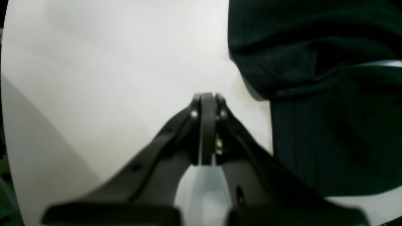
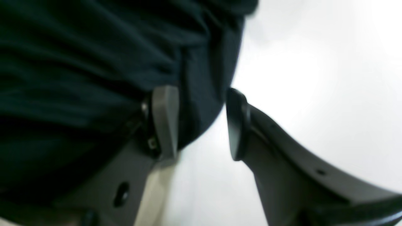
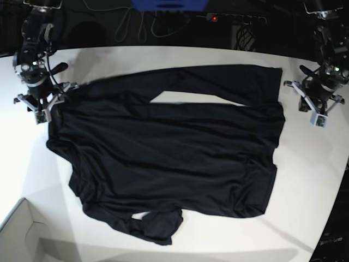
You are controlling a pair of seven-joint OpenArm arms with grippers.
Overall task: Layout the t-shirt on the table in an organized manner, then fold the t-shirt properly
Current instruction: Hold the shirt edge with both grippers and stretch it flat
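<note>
The black t-shirt [image 3: 169, 147] lies spread across the white table [image 3: 311, 164], wrinkled, with one sleeve stretched along the far side and a bunched part near the front edge. My right gripper [image 2: 201, 121] is open at the shirt's left edge [image 2: 201, 94], and a fold of black cloth lies below its fingers [image 2: 165, 119]. In the base view it [image 3: 39, 109] is at the shirt's upper left corner. My left gripper [image 1: 207, 97] is shut and empty over bare table, just right of the shirt's edge [image 1: 314, 94]. In the base view it [image 3: 317, 113] is right of the shirt.
A white cardboard box corner [image 3: 22, 234] sits at the front left. Cables and a power strip [image 3: 234, 18] lie beyond the table's far edge. The table's curved edge runs down the right side [image 3: 335, 218].
</note>
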